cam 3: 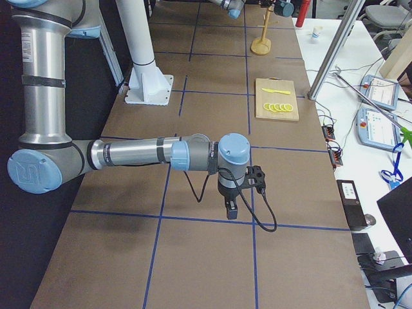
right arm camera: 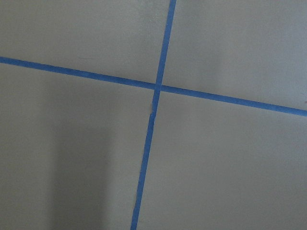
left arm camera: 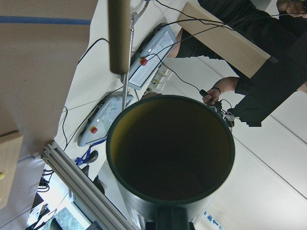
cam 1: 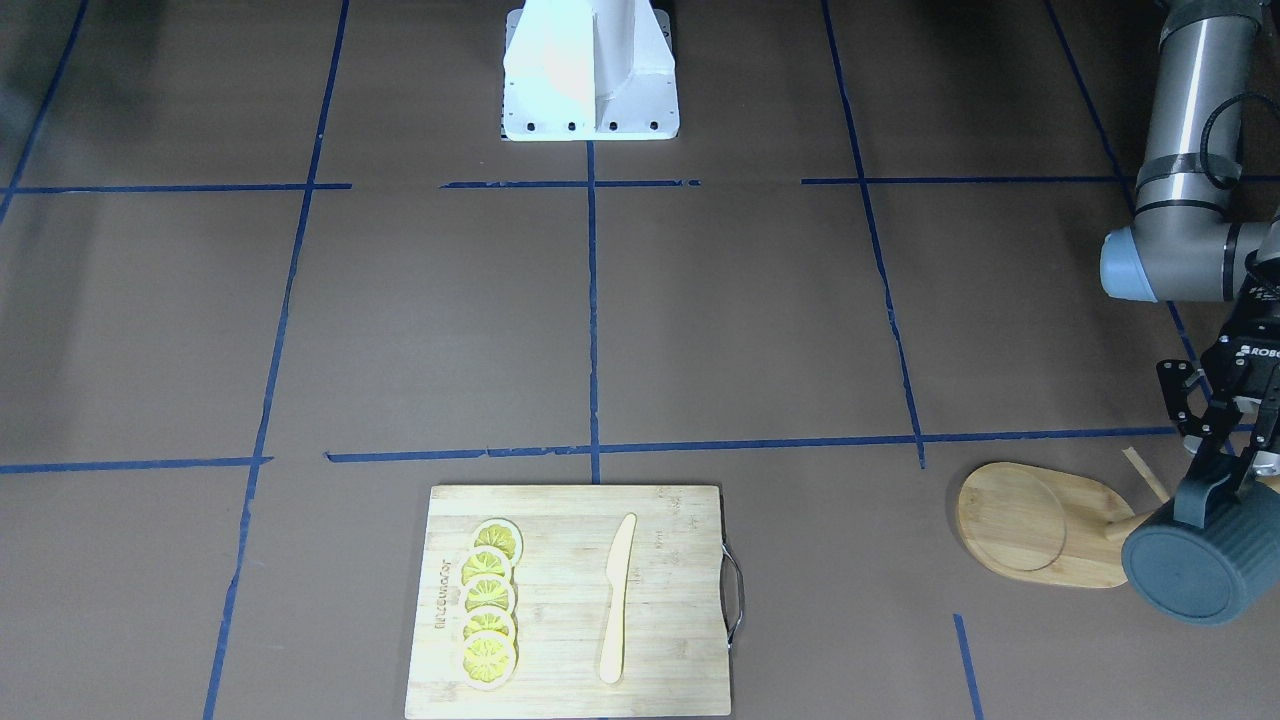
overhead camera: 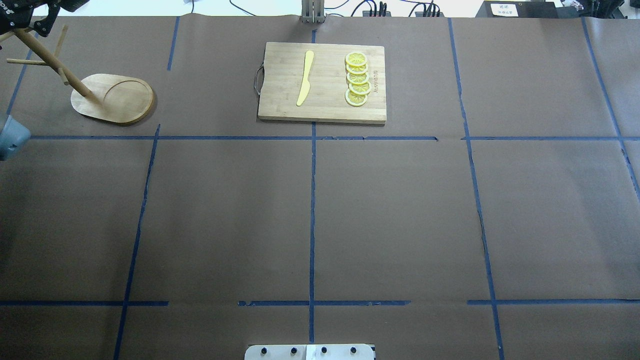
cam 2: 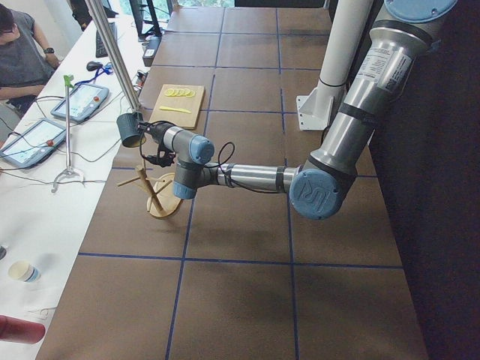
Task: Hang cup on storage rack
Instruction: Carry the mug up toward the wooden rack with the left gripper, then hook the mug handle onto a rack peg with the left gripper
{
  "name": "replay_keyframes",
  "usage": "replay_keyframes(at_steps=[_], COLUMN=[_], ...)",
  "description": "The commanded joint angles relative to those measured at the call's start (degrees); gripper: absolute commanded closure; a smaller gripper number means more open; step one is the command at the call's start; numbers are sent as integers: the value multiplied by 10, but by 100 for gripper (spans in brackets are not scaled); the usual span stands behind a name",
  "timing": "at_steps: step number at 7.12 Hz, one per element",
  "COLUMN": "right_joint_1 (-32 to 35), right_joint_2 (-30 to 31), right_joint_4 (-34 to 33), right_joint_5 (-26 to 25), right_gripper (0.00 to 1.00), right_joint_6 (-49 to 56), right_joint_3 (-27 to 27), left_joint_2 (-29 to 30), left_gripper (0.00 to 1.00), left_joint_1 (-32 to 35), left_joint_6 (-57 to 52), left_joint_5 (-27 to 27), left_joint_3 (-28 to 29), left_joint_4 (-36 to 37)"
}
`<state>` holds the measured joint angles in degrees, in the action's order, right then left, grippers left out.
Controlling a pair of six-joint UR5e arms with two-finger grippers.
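The left tool point(cam 1: 1225, 488) is shut tight on the handle of the blue-grey mug point(cam 1: 1190, 570). It holds the mug up in the air, off the desk point(cam 1: 700, 330).

The mug lies on its side, so its long way runs about flat. Its round bottom faces away from the robot. Its open mouth looks back at the wrist camera.

The wooden mug tree point(cam 1: 1035, 525) stands on the desk at the far corner on the robot's left. The mug is near it and higher than its top. One thin peg point(cam 1: 1143, 472) sticks out close by the tool.

I can see the mug's handle in the front view, and the loop points up toward the tool. I think the next move needs the loop turned to meet a peg tip.

The left arm point(cam 2: 255, 178) is stretched out long, and its last part is about level.

The right tool point(cam 3: 232, 209) hangs over the desk, well apart from the tree. It is open.
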<state>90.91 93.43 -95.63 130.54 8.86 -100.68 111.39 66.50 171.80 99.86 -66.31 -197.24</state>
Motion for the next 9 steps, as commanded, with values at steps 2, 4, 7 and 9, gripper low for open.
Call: replay_keyframes(at_steps=[2, 4, 7, 9], right_joint_1=[0, 0, 0, 0], right_joint_2=[0, 0, 0, 0], right_joint_4=[0, 0, 0, 0], right_joint_5=[1, 1, 1, 1], right_gripper=[0, 0, 0, 0], right_joint_6=[-4, -4, -4, -4], right_joint_3=[0, 0, 0, 0], left_joint_2=[-30, -35, -33, -33], left_gripper=[100, 100, 98, 95], left_joint_1=[-1, -1, -10, -14], left_joint_6=[-1, -1, -2, -2], left_joint_5=[1, 1, 1, 0], left_joint_3=[4, 12, 79, 80], left_joint_4=[-24, -41, -105, -104])
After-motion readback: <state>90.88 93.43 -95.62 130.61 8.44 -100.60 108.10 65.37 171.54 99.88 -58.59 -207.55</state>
